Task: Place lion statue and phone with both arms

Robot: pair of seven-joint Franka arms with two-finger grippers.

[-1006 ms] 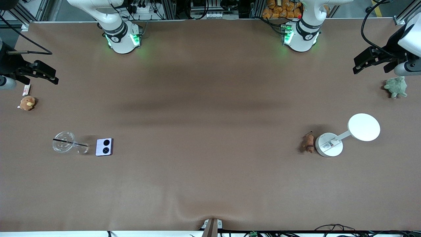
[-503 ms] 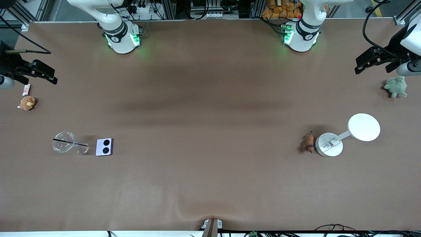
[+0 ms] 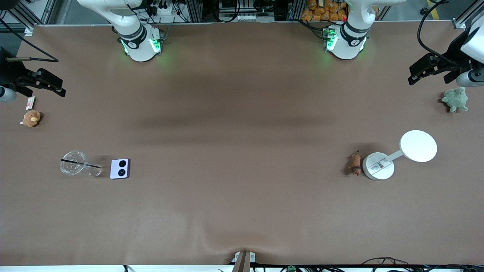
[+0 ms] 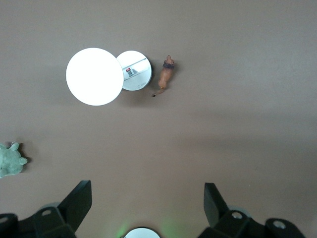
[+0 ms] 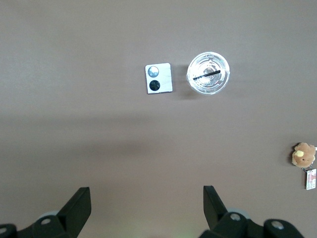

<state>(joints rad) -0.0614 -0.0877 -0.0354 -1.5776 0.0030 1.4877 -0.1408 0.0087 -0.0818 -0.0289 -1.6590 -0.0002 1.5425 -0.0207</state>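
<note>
Here, lion statue (image 3: 354,164) head away from bases

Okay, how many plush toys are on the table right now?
2. The brown plush toy lies at the right arm's end of the table, under the right gripper. The green plush turtle lies at the left arm's end, under the left gripper.

You face a brown table (image 3: 242,151) under even light, soft shadow bands at its centre. At 12 o'clock, metal framing (image 3: 242,9) and cables (image 3: 162,9) line its edge.
</note>
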